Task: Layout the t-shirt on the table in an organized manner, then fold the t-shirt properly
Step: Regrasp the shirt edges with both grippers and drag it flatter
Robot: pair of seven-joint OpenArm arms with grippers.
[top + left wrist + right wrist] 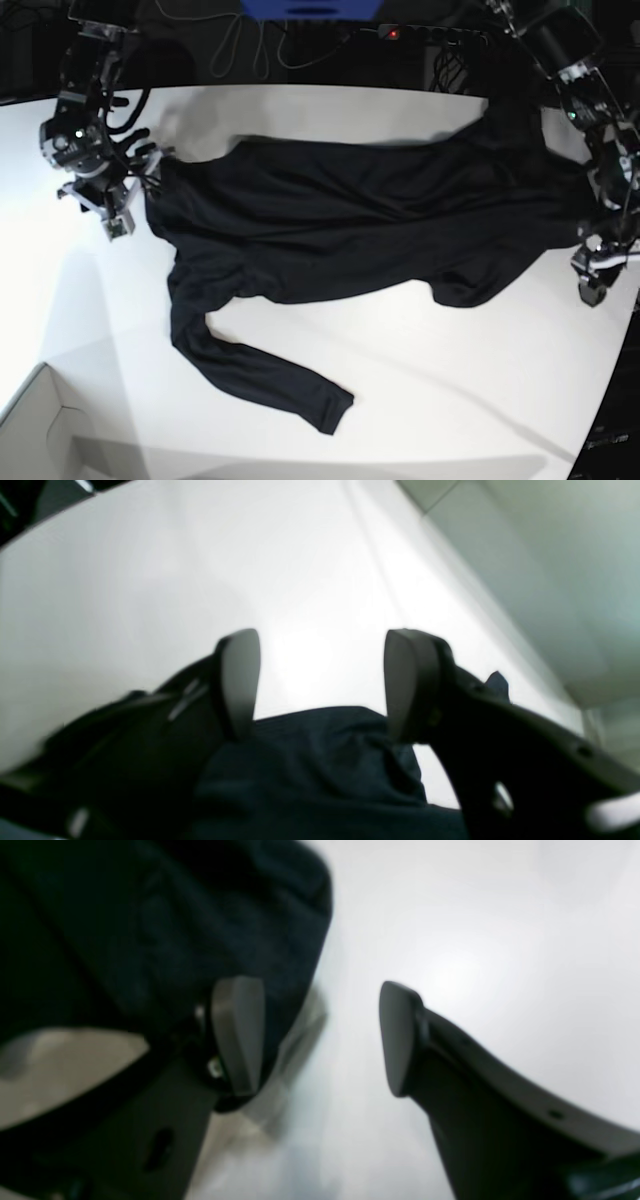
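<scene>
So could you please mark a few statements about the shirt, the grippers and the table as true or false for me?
1. The t-shirt lies stretched between the two arms. True.
2. The left gripper is clamped on the fabric. False: its jaws stand apart with nothing between them.
3. The right gripper is open beside the shirt's edge. True.
4. The shirt is neatly folded into a square. False: it lies spread out and wrinkled, one long sleeve trailing toward the near edge of the table.
5. A cardboard box corner shows at the table's near edge. True.
</scene>
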